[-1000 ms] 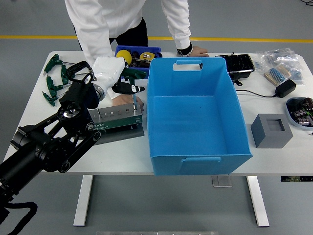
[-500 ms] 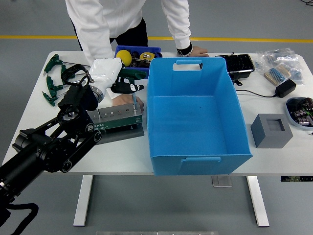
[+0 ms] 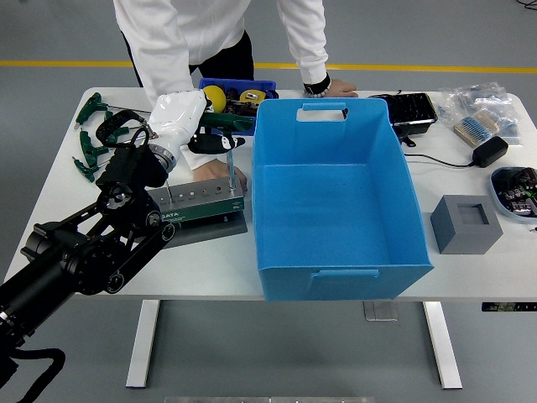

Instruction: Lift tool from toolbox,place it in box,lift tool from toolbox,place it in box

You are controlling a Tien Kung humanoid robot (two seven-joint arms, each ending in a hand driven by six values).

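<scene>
Now left hand [image 3: 201,133], white shell with dark fingers, is closed around a thin tool [image 3: 231,168] standing upright in the green toolbox [image 3: 197,201]. Toolbox sits just left of the empty blue box [image 3: 336,197]; a person's hand [image 3: 238,178] steadies the toolbox.

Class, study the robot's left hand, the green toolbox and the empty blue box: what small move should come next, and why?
Probably keep lifting straight up. The left hand grips a T-handle tool whose shaft tip is still at the toolbox holder; it must clear before swinging right over the empty blue box. A person's hand steadies the toolbox.
</scene>
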